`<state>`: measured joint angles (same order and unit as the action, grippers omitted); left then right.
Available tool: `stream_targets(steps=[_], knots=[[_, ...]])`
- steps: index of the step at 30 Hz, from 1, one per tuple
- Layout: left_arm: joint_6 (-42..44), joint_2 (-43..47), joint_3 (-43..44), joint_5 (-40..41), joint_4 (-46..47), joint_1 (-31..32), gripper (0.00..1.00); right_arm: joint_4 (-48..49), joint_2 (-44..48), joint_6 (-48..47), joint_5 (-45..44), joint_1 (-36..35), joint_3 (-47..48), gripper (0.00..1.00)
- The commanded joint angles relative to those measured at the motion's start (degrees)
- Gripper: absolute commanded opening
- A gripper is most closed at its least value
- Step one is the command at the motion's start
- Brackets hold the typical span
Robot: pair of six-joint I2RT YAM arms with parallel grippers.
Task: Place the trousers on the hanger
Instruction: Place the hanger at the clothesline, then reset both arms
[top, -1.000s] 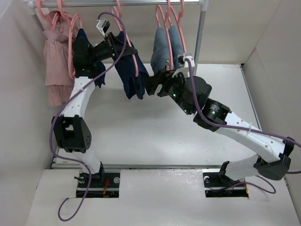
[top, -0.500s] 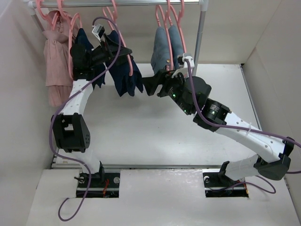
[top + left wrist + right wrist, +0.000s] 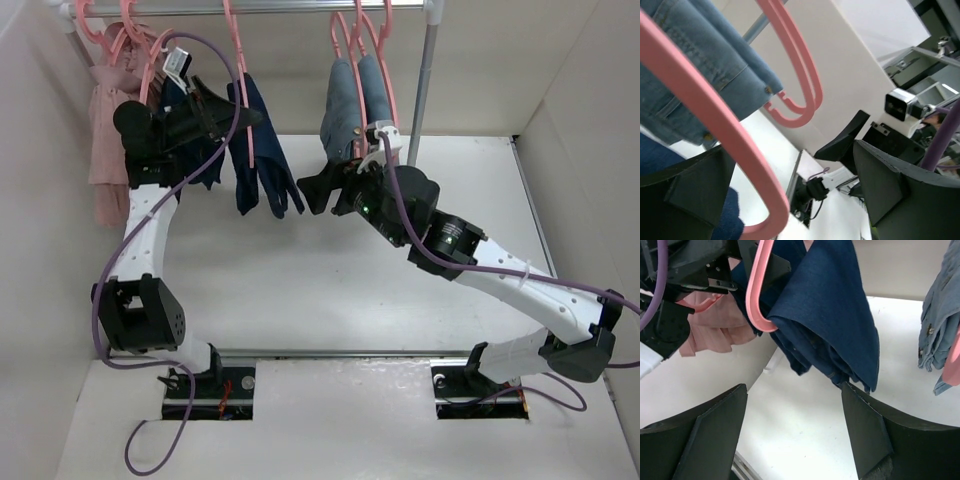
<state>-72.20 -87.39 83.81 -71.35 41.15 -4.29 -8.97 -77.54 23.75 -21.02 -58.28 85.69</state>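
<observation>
The dark navy trousers (image 3: pixel 262 160) hang folded over a pink hanger (image 3: pixel 235 60) whose hook reaches up to the rail (image 3: pixel 300 6). My left gripper (image 3: pixel 235 112) is open beside the hanger's upper part. In the left wrist view the hanger arm (image 3: pixel 705 115) runs between the spread fingers (image 3: pixel 685 190) of the left gripper (image 3: pixel 792 150) without being pinched. My right gripper (image 3: pixel 318 183) is open and empty, just right of the trousers' lower end. The right wrist view shows the trousers (image 3: pixel 835 315) and hanger (image 3: pixel 757 295) above the right gripper (image 3: pixel 794 387).
Paler blue jeans (image 3: pixel 355 100) hang on pink hangers (image 3: pixel 362 40) right of the trousers. Another dark navy garment (image 3: pixel 190 150) and a pink garment (image 3: pixel 110 150) hang at the left. A rail post (image 3: pixel 420 90) stands behind the right arm. White walls enclose the table (image 3: pixel 330 290).
My left arm has moved the hanger with the trousers to the left, under the rail, then opened its jaws off the hanger. My right gripper has barely moved.
</observation>
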Motion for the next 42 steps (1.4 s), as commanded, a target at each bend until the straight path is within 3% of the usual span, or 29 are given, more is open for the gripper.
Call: stream_targets(steps=[1, 6, 11, 27, 36, 40, 42], knots=[[12.6, 2.9, -0.4, -1.4, -12.8, -1.0, 1.0, 0.0, 0.0, -0.8, 2.1, 0.2, -0.1, 0.81], [32.2, 4.0, 3.4, 2.8, -35.6, -1.0, 1.0, 0.0, 0.5, -0.8, 2.1, 0.2, -0.6, 0.82], [40.7, 5.4, 7.8, 7.9, -48.0, -1.0, 1.0, 0.0, 1.7, -0.8, 2.6, 0.2, -1.1, 0.82], [56.4, 11.6, 13.8, 25.4, -64.3, -1.0, 1.0, 0.0, 3.5, -0.8, 3.8, 0.2, -3.9, 0.82], [68.2, 15.3, 15.8, 41.8, -70.4, -1.0, 1.0, 0.0, 4.6, -0.8, 3.8, 0.2, -4.4, 0.82], [76.4, 22.3, 9.3, 51.6, -67.3, -1.0, 1.0, -1.9, 5.7, -0.8, 1.6, 0.2, -6.9, 0.98], [79.7, 30.2, 3.8, 54.9, -63.3, -1.0, 1.0, -3.1, 7.0, -2.1, 0.1, 0.2, -8.3, 1.0]])
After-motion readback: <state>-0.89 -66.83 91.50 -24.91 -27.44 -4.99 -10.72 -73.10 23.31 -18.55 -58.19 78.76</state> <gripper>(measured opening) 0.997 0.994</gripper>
